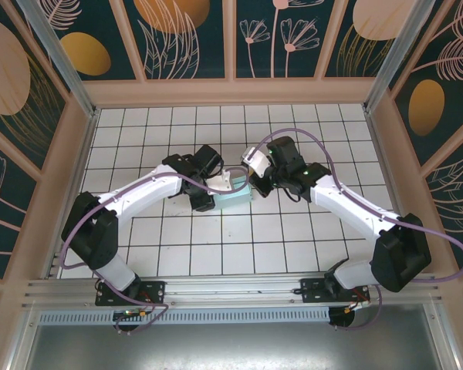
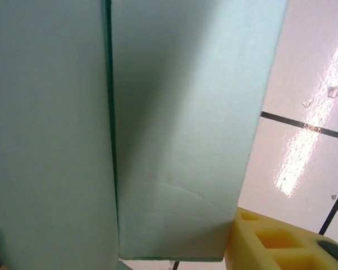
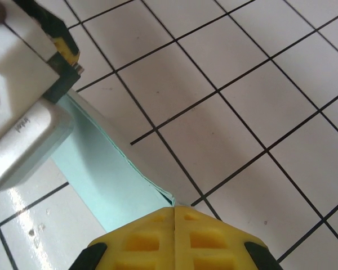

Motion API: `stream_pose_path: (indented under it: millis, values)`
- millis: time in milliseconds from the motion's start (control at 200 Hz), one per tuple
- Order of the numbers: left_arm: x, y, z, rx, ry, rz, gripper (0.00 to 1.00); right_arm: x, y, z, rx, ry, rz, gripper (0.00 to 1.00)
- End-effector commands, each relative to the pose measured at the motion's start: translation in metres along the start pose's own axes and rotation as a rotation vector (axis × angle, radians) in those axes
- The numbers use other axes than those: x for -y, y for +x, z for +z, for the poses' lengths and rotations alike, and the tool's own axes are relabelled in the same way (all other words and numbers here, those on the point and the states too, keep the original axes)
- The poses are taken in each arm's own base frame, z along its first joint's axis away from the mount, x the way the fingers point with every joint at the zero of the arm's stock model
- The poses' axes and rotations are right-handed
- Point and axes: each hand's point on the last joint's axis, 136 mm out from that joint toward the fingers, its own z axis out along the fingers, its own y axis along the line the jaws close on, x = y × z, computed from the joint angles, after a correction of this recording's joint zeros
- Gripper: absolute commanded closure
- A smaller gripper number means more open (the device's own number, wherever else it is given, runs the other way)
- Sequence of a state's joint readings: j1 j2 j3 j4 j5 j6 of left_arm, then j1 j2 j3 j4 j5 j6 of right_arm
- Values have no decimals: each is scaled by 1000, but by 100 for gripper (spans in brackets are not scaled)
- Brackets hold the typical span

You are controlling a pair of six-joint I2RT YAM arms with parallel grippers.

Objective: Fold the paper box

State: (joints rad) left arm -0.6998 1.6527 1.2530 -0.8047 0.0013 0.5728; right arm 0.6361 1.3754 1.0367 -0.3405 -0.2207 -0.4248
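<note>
At mid-counter (image 1: 293,231), the right gripper (image 3: 173,212) is pinched closed on the paper box's (image 3: 101,180) edge. The left gripper (image 1: 225,185) lies against it, grip unclear.

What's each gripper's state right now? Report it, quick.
Left gripper: paper box lies against one finger; grip cannot be told.
Right gripper: shut, pinching the paper box's edge.

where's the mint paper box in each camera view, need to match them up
top external: the pale mint-blue thin card paper box lies near the picture's centre, held above the white tiled table with black grid lines.
left wrist: the box is very close up, across the left and middle.
right wrist: the box is a narrow strip from upper left to bottom centre.
shared landmark: the table's black grid lines.
</note>
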Motion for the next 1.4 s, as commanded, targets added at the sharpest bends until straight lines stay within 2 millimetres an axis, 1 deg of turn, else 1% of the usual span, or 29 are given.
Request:
stream_pose_path:
  millis: [0,45,60,95,210,370,510,555,640,726,851,916,1071,1136,1231,1396]
  values:
    - [-1,-10,10,10,32,-98,54,3,-10,2,66,51,117,100]
    - [-2,-14,7,19,33,-122,54,2,-10,3,81,68,145,100]
    - [-1,-12,15,-1,47,-128,54,2,-10,4,86,76,155,100]
    - [0,-13,18,-5,56,-137,54,2,-9,5,96,94,171,100]
    - [2,-14,19,3,65,-154,54,7,-4,7,119,152,259,100]
    - [1,-19,19,22,64,-177,54,8,4,7,154,182,345,100]
    - [1,-19,19,30,66,-182,53,7,12,9,156,188,368,100]
    - [1,-18,19,27,65,-185,53,10,14,9,148,209,374,100]
    - [1,-18,20,26,62,-197,54,13,13,8,143,221,395,100]
    - [-1,-21,19,33,57,-202,54,17,14,9,139,238,437,100]
    - [-2,-22,20,35,51,-212,55,17,19,14,121,241,504,100]
    - [-3,-21,20,32,49,-213,55,14,22,15,122,237,510,100]
    - [-3,-20,21,29,44,-210,54,18,31,13,102,272,514,100]
    - [-4,-20,20,31,38,-208,53,18,33,12,100,282,501,100]
    - [-5,-22,18,44,30,-210,45,18,38,12,100,285,488,100]
    - [-3,-34,12,106,58,-222,36,14,43,15,108,269,486,100]
